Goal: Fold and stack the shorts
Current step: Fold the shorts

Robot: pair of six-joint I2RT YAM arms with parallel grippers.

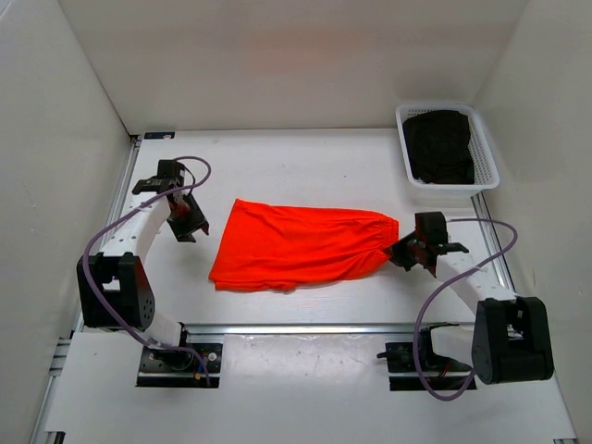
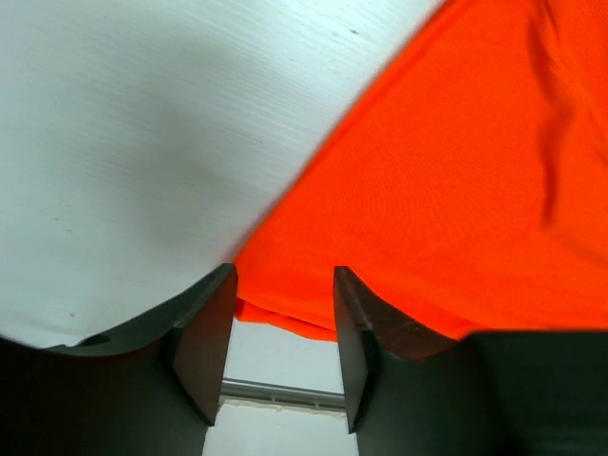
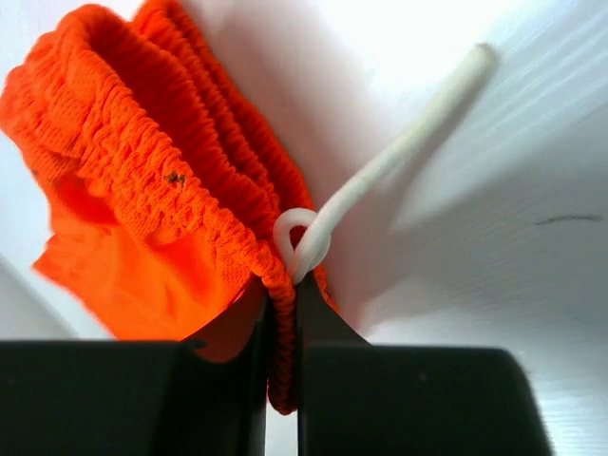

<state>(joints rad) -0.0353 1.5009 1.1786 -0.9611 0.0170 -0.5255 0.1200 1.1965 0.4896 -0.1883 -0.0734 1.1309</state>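
White table between white walls: right tool pinches the shorts by the waistband; left tool gapes, seemingly empty.

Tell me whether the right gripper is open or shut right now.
Shut on the shorts: the right wrist view shows the right gripper pinching the gathered waistband beside the white drawstring.

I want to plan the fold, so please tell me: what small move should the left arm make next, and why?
Probably close the left jaws empty and keep them clear of the shorts. They stand open just off the cloth, while the right jaws pinch the waistband.
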